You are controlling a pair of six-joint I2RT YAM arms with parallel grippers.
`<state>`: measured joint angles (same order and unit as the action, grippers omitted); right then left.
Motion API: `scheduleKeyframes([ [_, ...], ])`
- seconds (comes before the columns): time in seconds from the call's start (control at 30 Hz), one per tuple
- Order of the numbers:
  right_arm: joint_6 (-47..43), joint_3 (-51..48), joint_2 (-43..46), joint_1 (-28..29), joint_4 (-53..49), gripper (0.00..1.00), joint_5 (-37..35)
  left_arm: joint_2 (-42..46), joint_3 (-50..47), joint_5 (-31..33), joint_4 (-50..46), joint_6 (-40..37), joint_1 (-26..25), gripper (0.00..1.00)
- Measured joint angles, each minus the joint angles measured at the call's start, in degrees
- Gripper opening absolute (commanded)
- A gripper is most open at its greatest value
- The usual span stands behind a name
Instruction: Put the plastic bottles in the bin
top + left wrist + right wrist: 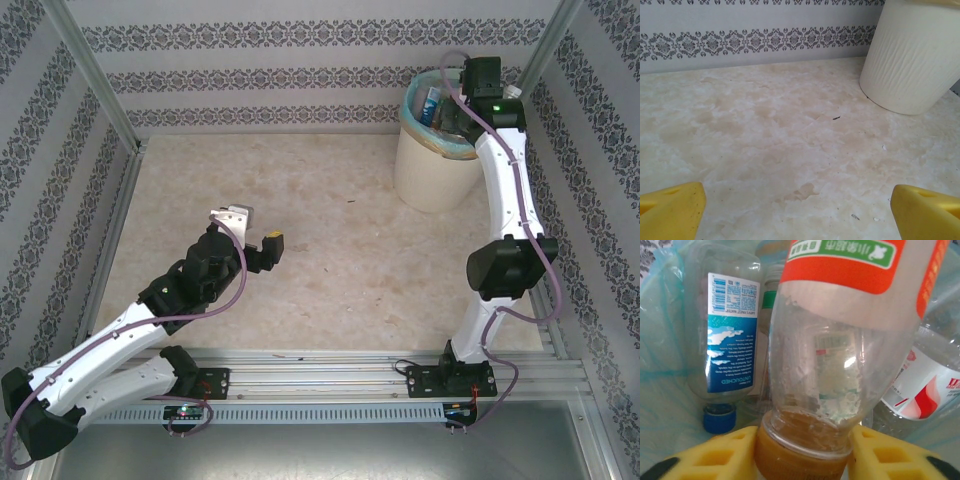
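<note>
Workspace seen from above and from both wrist cameras. At lower left of the overhead view, the left arm (pixel 120 335) is stretched across the pale marbled table (pixel 330 270), and the left gripper (pixel 252 228) is placed left of centre, well apart from the bin (pixel 430 175). In the left wrist view its yellow fingers (pixel 670 212) are set at the two bottom corners, spread wide, and bare table surface is seen across the gap between them. The ribbed cream side of the bin is shown at upper right of that view, below the patterned wall (pixel 755 40). In the overhead view the bin is placed at the far right of the table, close to the back wall, and is lined with a light blue-green bag (pixel 452 150). Farther right, the right arm (pixel 505 200) is raised from its base and arched over the bin's rim, so that the wrist is held above the bin's mouth. In the right wrist view the right gripper (pixel 802 457) is closed narrowly on the orange-brown cap of an orange-labelled bottle (pixel 835 355), and the clear body is extended away into the bin. Behind it, a blue-labelled bottle (pixel 730 340) with a blue cap is seen at left and a red-and-white-labelled bottle (pixel 927 385) at right, both lying inside the bag.
</note>
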<state>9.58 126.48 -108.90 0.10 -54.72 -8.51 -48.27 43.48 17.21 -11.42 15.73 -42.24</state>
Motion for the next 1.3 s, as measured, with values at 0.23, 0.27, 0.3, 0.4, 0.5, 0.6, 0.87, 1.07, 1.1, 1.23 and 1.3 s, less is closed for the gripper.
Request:
scheduleKeyframes([
  [0.23, -0.50, 3.30, 0.00, 0.00, -0.46, 0.62, 0.90, 0.04, 0.00, 0.17, 0.00, 0.00, 0.00, 0.96],
  [0.27, -0.37, 3.69, 0.00, 0.00, -0.63, 0.62, 1.29, 0.02, 0.00, 0.20, 0.02, 0.00, 0.00, 0.96],
  [0.3, -0.20, 4.11, 0.00, 0.00, -0.79, 0.61, 1.70, -0.02, 0.00, 0.22, 0.02, 0.00, 0.00, 0.96],
  [0.4, 0.48, 5.14, 0.00, 0.04, -0.72, 0.60, 2.45, -0.28, -0.02, 0.22, 0.04, 0.02, 0.00, 0.96],
  [0.5, 0.52, 5.86, 0.04, 0.02, -0.63, 0.60, 1.95, -0.68, 0.00, 0.22, 0.02, 0.00, 0.00, 0.96],
  [0.6, 0.70, 6.73, 0.04, -0.02, -0.57, 0.60, 0.24, -0.83, 0.00, 0.24, 0.02, 0.00, 0.00, 0.96],
  [0.87, 1.66, 6.88, -0.22, -3.02, 0.15, 0.58, -3.74, -0.90, 0.00, 0.87, 0.02, 0.00, 0.00, 0.96],
  [1.07, 3.80, -2.34, 3.52, -5.44, 8.22, 0.54, -7.13, -2.03, 0.04, 0.87, -0.09, 0.17, 0.00, 0.94],
  [1.1, 4.09, -5.35, 4.98, -5.97, 10.19, 0.54, -7.43, -2.19, 0.04, 0.87, -0.17, 0.33, 0.00, 0.94],
  [1.23, 4.70, -13.03, 8.90, -7.87, 15.74, 0.54, -8.70, -2.32, 0.04, 0.87, -0.17, 1.33, 0.00, 0.94],
  [1.3, 5.55, -14.12, 9.35, -8.94, 17.33, 0.53, -8.59, -2.38, 0.00, 0.87, -0.13, 1.51, 0.00, 0.95],
])
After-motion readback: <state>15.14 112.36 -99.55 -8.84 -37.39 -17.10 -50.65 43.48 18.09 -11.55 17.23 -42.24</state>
